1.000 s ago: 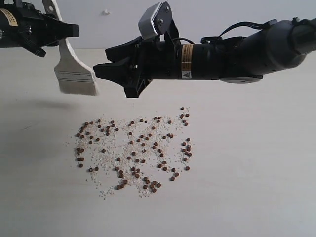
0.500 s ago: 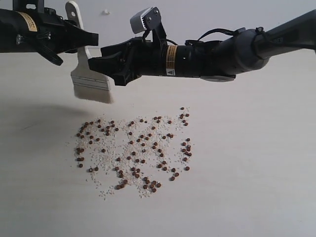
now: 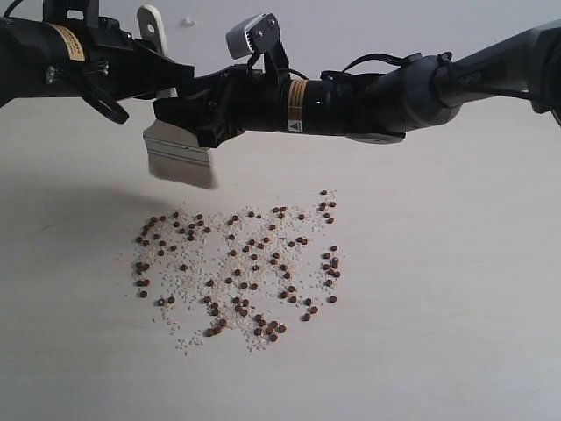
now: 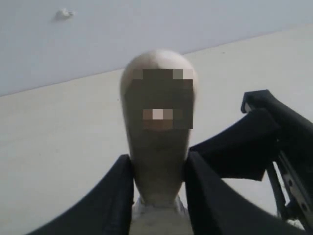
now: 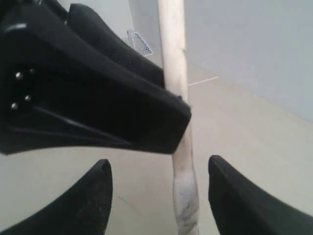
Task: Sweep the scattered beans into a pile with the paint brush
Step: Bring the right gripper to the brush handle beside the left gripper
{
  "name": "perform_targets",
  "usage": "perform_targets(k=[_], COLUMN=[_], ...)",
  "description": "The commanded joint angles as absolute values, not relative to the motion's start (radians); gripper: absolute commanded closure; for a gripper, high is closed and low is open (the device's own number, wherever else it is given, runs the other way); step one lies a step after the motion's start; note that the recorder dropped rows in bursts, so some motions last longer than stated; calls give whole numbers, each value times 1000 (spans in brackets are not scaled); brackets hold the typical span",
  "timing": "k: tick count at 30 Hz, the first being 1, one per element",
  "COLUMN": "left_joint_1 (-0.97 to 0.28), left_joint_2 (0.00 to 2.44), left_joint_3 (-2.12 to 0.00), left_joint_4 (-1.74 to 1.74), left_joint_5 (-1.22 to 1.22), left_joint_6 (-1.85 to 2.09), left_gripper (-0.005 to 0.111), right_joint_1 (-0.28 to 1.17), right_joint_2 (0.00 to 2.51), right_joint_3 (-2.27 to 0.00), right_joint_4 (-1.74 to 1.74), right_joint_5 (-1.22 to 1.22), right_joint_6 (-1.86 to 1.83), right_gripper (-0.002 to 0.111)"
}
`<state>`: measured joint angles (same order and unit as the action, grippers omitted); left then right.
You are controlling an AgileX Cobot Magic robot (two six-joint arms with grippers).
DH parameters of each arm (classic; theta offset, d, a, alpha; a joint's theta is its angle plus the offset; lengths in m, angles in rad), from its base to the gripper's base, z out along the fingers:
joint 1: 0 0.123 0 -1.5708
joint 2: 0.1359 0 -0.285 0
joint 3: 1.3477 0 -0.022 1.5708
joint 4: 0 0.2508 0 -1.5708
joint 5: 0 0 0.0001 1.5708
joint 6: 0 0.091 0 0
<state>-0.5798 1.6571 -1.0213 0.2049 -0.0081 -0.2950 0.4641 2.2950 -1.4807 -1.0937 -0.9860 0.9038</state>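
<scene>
Exterior view: paint brush (image 3: 180,158) hangs above the left part of the beans (image 3: 237,267), left fingers (image 4: 110,200) clamped on its handle, right fingers (image 5: 93,196) apart. Likely light; bristles soft, so hold the stiff handle.

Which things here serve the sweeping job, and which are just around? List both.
For the job: paint brush, held by the left gripper; open right gripper by its handle; beans.

Just there: white grains among the beans; table; wall; small white mark on it.
</scene>
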Motion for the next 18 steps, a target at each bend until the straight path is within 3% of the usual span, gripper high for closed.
perform_targets(k=[1, 18], left_joint_1=[-586, -621], left_joint_2=[1648, 1648], left_joint_3=[-1027, -1027], left_joint_4=[206, 206], left_joint_5=[-16, -46], left_joint_6=[-292, -330], left_gripper=[107, 107], right_joint_1=[466, 466], right_joint_2=[2301, 2301], right_joint_3=[-1497, -1497], right_joint_4=[-1054, -1000], right_joint_5=[-954, -933], right_joint_6=[904, 904], right_gripper=[53, 53])
